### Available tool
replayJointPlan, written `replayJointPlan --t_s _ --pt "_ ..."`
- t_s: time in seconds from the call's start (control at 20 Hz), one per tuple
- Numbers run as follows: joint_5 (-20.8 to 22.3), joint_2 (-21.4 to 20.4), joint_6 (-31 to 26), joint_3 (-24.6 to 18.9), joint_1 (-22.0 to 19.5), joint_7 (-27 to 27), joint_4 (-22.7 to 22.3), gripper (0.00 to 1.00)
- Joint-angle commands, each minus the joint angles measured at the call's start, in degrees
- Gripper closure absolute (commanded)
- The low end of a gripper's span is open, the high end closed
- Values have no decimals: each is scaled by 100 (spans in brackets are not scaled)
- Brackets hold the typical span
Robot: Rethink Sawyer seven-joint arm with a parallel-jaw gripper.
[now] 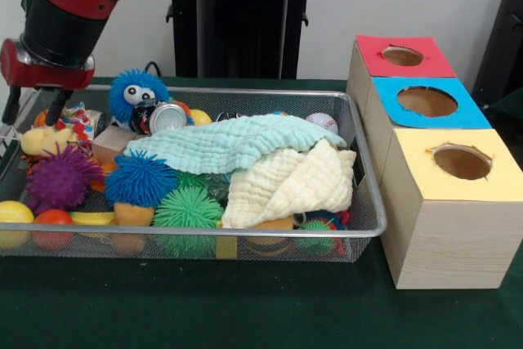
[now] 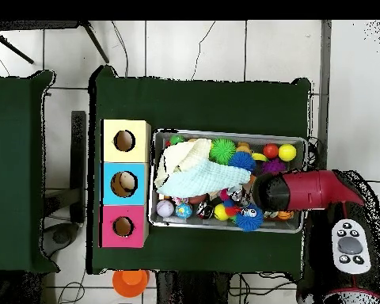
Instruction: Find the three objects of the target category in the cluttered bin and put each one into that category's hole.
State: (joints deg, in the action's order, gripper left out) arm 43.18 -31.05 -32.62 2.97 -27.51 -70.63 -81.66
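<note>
Cloths [image 1: 245,153] are lying draped over the middle of the cluttered bin [image 1: 368,226], likely hiding toys beneath — which is why a search is needed. The gripper [image 1: 33,112] is hanging over the bin's end farthest from the boxes, its dark fingers dipping just above a yellow plush animal [image 1: 41,138]; they are spread apart. That plush is sitting beside a purple spiky ball [image 1: 59,177], so a clean pick is looking tight. Three wooden boxes [image 1: 445,210] are standing in a row just beside the bin, holes facing up — ready for drops. Everything is resting on a dark green table cover [image 1: 245,308]; pale floor tiles [image 2: 185,47] are showing around it from overhead.
</note>
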Motion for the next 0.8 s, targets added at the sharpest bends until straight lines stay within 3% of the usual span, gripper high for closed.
replayJointPlan --t_s 0.05,0.4,0.8 --pt "-176 247 20 -814 -234 283 -628 0" --pt "-164 390 4 -1129 -510 426 -661 0" --pt "52 621 -452 -860 -238 294 -203 0"
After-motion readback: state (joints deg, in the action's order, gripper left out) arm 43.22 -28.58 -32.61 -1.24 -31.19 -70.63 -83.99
